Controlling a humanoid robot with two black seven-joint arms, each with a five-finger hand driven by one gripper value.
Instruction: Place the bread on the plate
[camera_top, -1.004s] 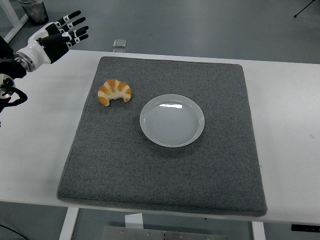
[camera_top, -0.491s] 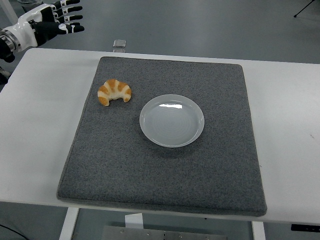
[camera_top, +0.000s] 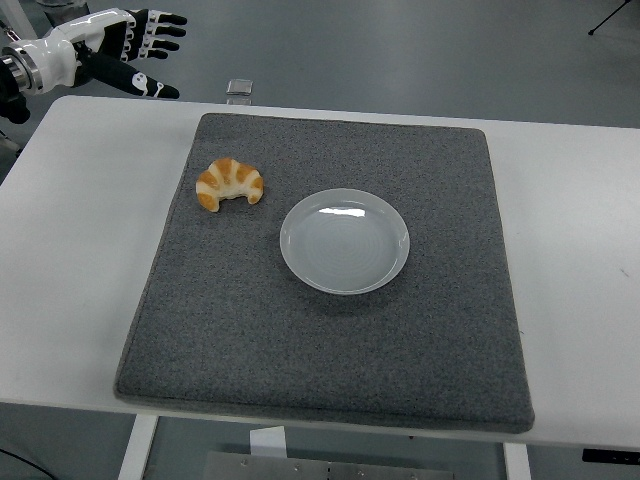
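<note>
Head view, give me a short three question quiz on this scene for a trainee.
1. True or false: the croissant already lies on the plate.
2. What do both rest on? A) grey mat B) bare table C) tray
3. Fill in: the left hand, fingers spread, is at the picture's upper ____ corner.

Key: 1 false; it lies left of the plate, apart from it. 2 A, the grey mat. 3 left.

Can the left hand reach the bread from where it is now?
Probably yes. The left hand is open at the table's far left corner, and nothing stands between it and the bread, which lies uncovered on the mat, left of the plate.
</note>
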